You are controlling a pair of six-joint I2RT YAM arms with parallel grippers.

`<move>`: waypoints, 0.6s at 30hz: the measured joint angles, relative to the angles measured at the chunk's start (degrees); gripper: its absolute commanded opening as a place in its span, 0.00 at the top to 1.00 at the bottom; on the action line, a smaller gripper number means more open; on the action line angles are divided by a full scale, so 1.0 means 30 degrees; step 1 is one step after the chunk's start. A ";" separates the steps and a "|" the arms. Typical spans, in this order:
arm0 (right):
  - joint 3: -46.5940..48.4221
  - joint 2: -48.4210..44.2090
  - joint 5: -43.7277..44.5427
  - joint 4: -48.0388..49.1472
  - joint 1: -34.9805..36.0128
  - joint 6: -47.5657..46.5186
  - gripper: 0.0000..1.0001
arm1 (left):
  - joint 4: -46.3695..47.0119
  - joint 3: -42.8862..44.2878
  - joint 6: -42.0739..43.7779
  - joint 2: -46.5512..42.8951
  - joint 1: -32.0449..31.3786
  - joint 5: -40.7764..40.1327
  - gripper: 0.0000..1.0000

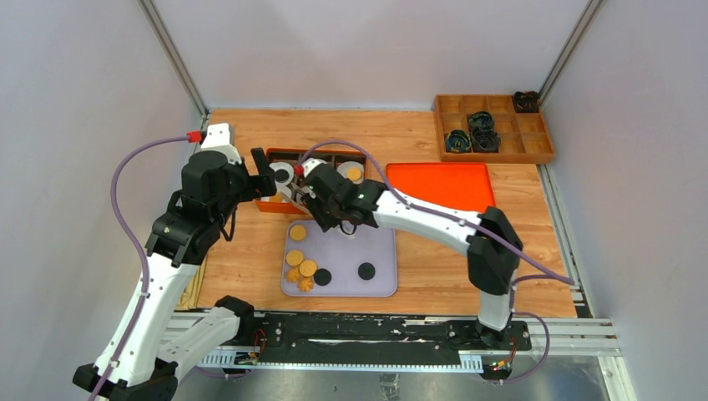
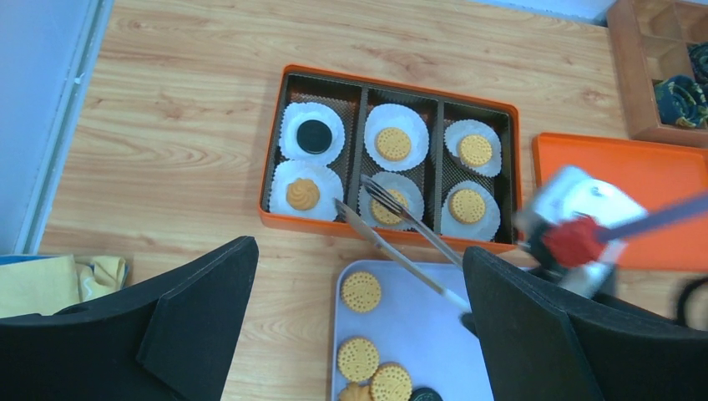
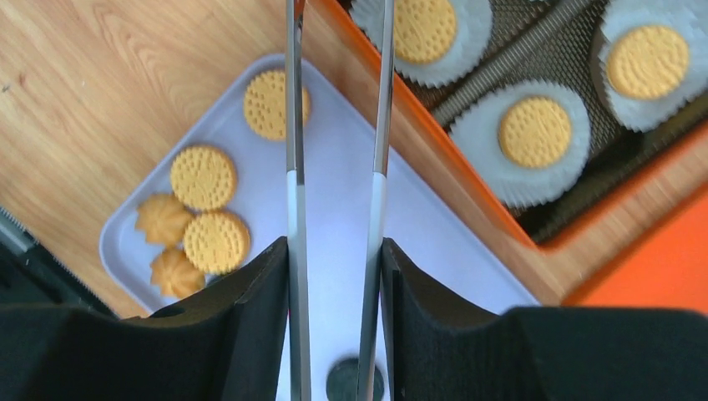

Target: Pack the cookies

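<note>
Orange box (image 2: 401, 87), six cookies (image 2: 392, 144) in cups (image 2: 397, 113)

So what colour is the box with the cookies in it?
The box is orange outside, dark brown inside; clearest in left wrist view.

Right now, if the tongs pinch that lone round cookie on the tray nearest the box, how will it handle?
The cookie looks thin and dry, so probably stiff and light but apt to crack under a hard squeeze. It lies flat on the smooth tray, so it may skid rather than roll. Narrow metal tongs could slip on its edge.
</note>
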 measured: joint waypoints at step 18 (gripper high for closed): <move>-1.1817 -1.5985 0.5435 -0.4328 0.0109 0.5741 0.97 | 0.2346 -0.0896 -0.0925 0.2331 0.0000 0.2259 0.02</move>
